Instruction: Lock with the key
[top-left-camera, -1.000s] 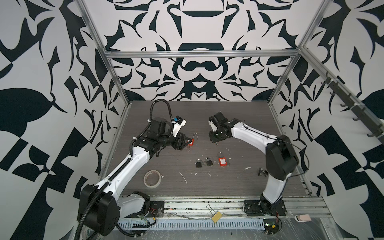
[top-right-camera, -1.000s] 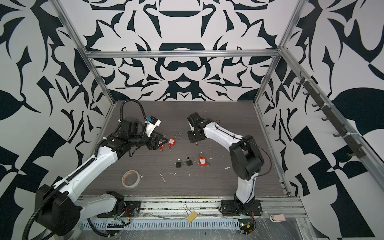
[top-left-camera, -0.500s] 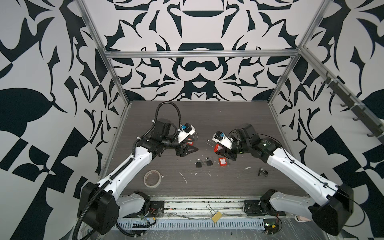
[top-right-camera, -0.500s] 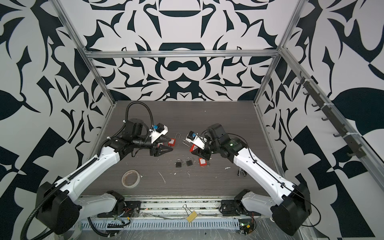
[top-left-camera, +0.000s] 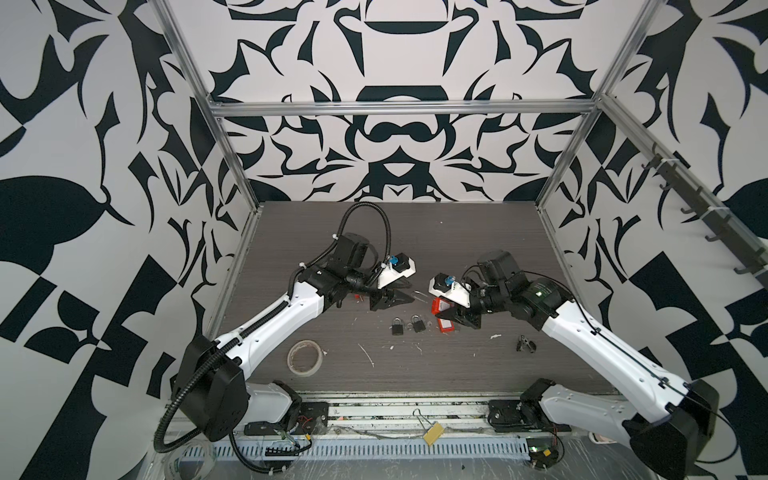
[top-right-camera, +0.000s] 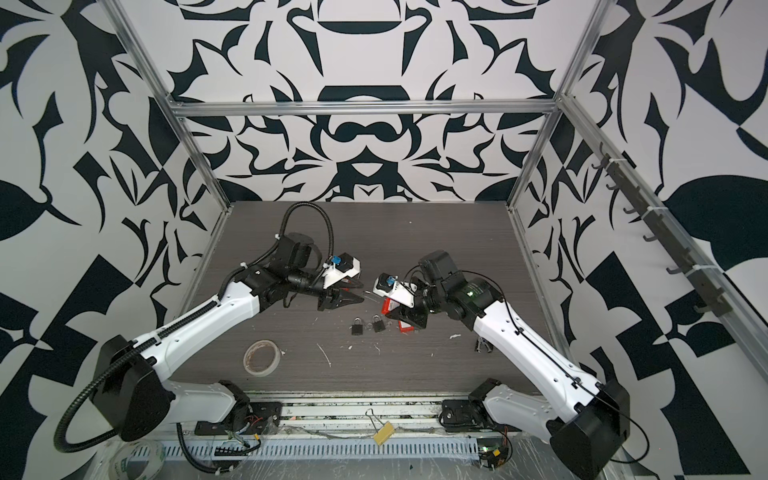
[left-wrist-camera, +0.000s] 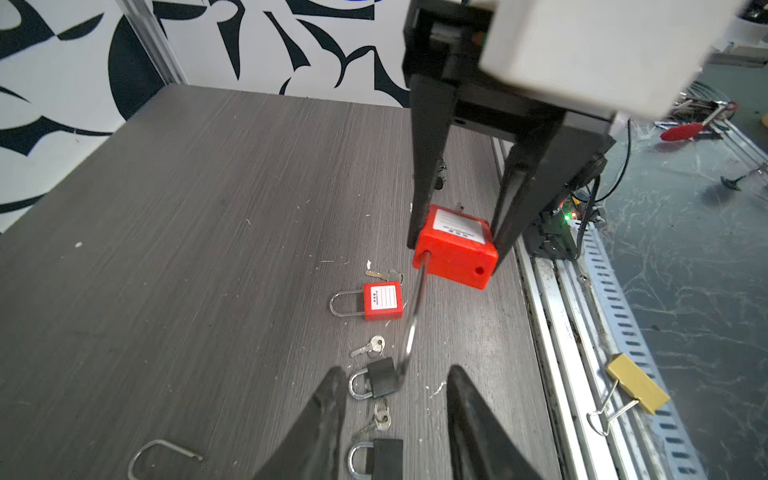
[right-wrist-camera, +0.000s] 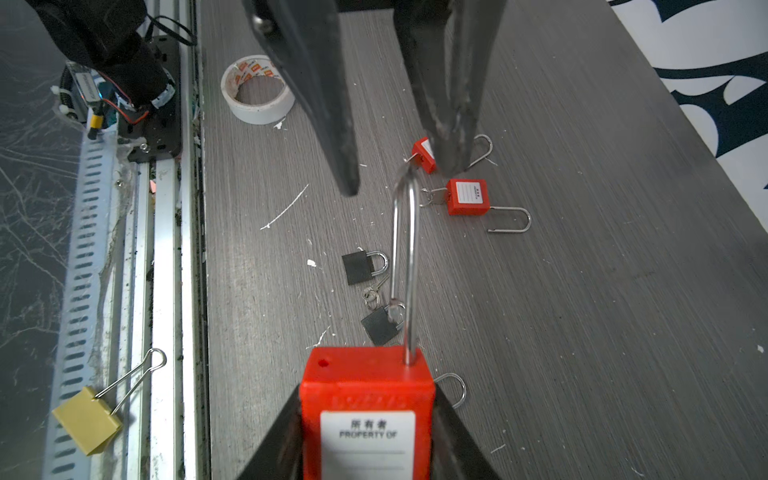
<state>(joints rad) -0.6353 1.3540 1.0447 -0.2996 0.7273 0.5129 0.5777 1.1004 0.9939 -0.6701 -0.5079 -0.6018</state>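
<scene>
Above the worktop (top-left-camera: 457, 241), the right fingers (left-wrist-camera: 428, 166) are clamping one red padlock (left-wrist-camera: 455, 253), shackle (left-wrist-camera: 411, 324) poking between the parted left fingers (left-wrist-camera: 320, 419); three red padlocks (right-wrist-camera: 467, 197) and two black padlocks (right-wrist-camera: 359, 268) are lying below.

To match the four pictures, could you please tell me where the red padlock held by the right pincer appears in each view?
In a top view: held red padlock just right of centre, below the middle.
In a top view: at centre, below the middle.
Left wrist: slightly right of centre.
Right wrist: bottom centre.
Shared landmark: yellow binder clip, in all four.
</scene>
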